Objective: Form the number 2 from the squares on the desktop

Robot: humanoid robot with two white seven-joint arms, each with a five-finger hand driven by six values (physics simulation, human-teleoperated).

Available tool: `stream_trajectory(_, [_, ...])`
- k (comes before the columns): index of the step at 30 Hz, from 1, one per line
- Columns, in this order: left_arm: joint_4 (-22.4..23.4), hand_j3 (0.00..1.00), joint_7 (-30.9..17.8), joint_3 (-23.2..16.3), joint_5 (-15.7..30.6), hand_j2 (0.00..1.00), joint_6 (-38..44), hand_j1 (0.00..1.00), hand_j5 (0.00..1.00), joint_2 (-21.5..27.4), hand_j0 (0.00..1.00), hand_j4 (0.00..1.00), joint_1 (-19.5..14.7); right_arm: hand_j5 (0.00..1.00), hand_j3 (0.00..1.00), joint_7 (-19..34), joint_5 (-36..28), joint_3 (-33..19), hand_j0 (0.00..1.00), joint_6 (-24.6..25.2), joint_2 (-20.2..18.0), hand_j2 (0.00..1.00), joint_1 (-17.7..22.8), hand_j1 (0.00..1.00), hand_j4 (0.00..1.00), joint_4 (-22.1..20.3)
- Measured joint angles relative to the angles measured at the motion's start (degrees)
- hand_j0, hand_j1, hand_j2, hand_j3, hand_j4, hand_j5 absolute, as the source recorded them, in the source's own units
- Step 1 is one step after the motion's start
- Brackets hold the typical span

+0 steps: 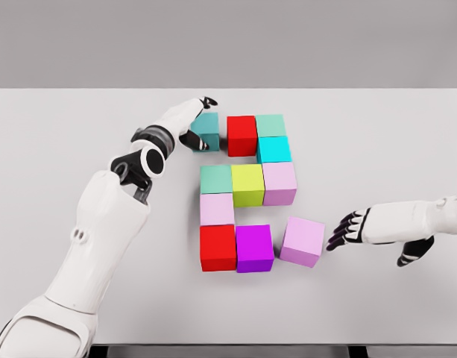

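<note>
You are looking down at a white table (57,149) carrying eleven coloured cubes.

Appearance: each cube is a plain, matte, single-colour block with crisp edges; all appear the same size.

Count by colour:
- Teal or green-teal: three. A dark teal cube (207,131) at top left, a light teal cube (270,125) at top right, and a green-teal cube (215,179) at the left of the middle row.
- Red: two. An upper red cube (241,135) in the top row and a lower red cube (218,247) at bottom left.
- Cyan: one, the cyan cube (273,149), directly below the light teal cube.
- Yellow-green: one, the yellow-green cube (247,184), centre of the middle row.
- Pale pink-lilac: three. One lilac cube (279,183) at the right of the middle row, one pale pink cube (216,209) below the green-teal cube, and one loose lilac cube (302,241) at bottom right.
- Magenta: one, the magenta cube (254,247), beside the lower red cube.

Location: the cubes sit near the table centre. Nine are packed in touching rows. The loose lilac cube sits just beside the magenta cube, rotated slightly out of line.

Left hand (189,121): it rests against the dark teal cube, fingers curled round its left side.

Right hand (347,230): it is near the loose lilac cube, apart from it, with fingers loosely extended and holding nothing.
</note>
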Motion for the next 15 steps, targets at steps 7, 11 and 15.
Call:
stream_trajectory(7, [-3.3, 0.92, 0.1, 0.0, 0.5, 0.92, 0.7, 0.92, 0.92, 0.4, 0.92, 0.92, 0.5, 1.0, 1.0, 0.0, 0.1, -0.3, 1.0, 0.0, 1.8, 1.0, -0.9, 1.0, 1.0, 1.6])
stream_trajectory(11, [-4.8, 0.98, -0.2, 0.1, 2.1, 0.98, 0.7, 0.98, 0.98, 2.0, 0.98, 0.98, 0.6, 1.0, 1.0, 0.0, 0.0, -0.4, 1.0, 0.0, 3.1, 1.0, -1.3, 1.0, 1.0, 2.9])
stream_trajectory(15, [-6.9, 1.0, -0.5, -0.7, 9.3, 1.0, 0.4, 1.0, 1.0, 8.3, 1.0, 1.0, 0.5, 1.0, 1.0, 0.0, 0.1, -0.4, 1.0, 0.0, 3.8, 1.0, -1.4, 1.0, 1.0, 4.4])
